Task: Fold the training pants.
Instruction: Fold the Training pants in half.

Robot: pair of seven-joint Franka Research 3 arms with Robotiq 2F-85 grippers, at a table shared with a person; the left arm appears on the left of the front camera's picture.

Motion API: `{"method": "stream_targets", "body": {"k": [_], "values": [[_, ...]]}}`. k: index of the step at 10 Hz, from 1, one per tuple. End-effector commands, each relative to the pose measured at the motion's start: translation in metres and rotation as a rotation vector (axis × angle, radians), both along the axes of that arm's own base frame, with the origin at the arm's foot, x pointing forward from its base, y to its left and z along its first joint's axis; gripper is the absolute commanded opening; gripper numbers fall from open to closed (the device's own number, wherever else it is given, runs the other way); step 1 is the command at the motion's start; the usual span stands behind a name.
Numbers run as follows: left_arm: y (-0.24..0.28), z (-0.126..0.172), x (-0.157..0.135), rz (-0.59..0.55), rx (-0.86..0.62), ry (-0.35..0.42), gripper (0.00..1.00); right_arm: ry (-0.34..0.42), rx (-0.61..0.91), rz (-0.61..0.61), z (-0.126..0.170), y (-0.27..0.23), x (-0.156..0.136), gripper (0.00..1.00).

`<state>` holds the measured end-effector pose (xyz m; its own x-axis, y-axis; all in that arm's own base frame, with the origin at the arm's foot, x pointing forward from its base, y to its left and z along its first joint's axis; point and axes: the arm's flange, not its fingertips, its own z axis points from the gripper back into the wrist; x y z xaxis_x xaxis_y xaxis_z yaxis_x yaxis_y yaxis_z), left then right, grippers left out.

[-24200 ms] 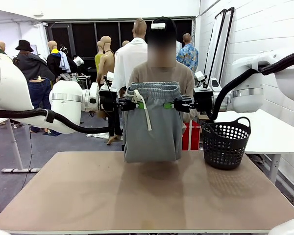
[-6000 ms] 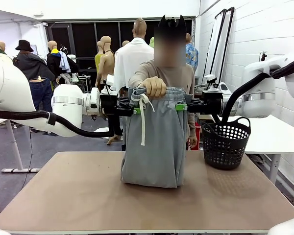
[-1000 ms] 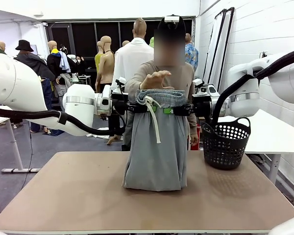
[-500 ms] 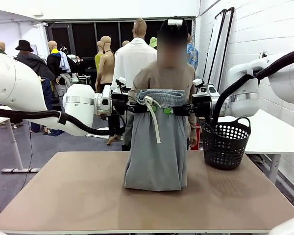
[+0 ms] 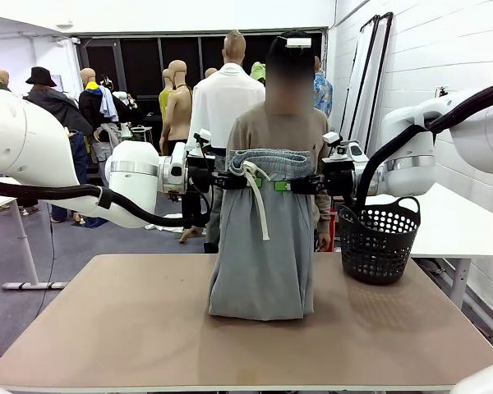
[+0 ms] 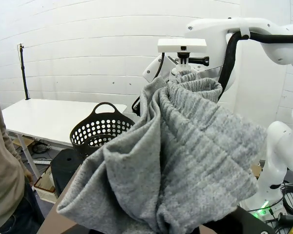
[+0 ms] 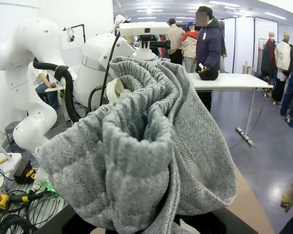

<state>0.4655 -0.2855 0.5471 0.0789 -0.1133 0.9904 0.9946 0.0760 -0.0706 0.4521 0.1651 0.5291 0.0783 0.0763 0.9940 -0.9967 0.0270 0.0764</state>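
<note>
Training pants point(image 5: 260, 246) held up over the table point(image 5: 148, 328), mid-task. The left gripper point(image 5: 232, 182) and right gripper point(image 5: 294, 185) each pinch one side of the gathered waistband, fingers clamped narrow on the grey jersey, the white drawstring point(image 5: 259, 205) hanging down the front. The garment hangs doubled lengthwise as a narrow panel, its lower edge resting on the tabletop in front of the person point(image 5: 271, 131) standing at the far side. A black basket point(image 5: 378, 238) stands to the right, apart from the cloth. Judged stage: the lengthwise fold appears made; laying the pants down and folding them across their length remains
</note>
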Motion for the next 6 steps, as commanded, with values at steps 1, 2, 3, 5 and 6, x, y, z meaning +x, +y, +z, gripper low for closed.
{"method": "stream_targets", "body": {"k": [1, 2, 3, 5, 6], "values": [[0.0018, 0.0007, -0.0027, 0.011, -0.019, -0.010, 0.00, -0.001, 0.008, 0.002, 0.0019, 0.0011, -0.0007, 0.00], [0.0018, 0.0007, -0.0027, 0.011, -0.019, -0.010, 0.00, -0.001, 0.008, 0.002, 0.0019, 0.0011, -0.0007, 0.00], [0.0018, 0.0007, -0.0027, 0.011, -0.019, -0.010, 0.00, -0.001, 0.008, 0.002, 0.0019, 0.0011, -0.0007, 0.00], [0.0018, 0.0007, -0.0027, 0.011, -0.019, -0.010, 0.00, -0.001, 0.008, 0.002, 0.0019, 0.0011, -0.0007, 0.00], [0.0018, 0.0007, -0.0027, 0.011, -0.019, -0.010, 0.00, -0.001, 0.008, 0.002, 0.0019, 0.0011, -0.0007, 0.00]]}}
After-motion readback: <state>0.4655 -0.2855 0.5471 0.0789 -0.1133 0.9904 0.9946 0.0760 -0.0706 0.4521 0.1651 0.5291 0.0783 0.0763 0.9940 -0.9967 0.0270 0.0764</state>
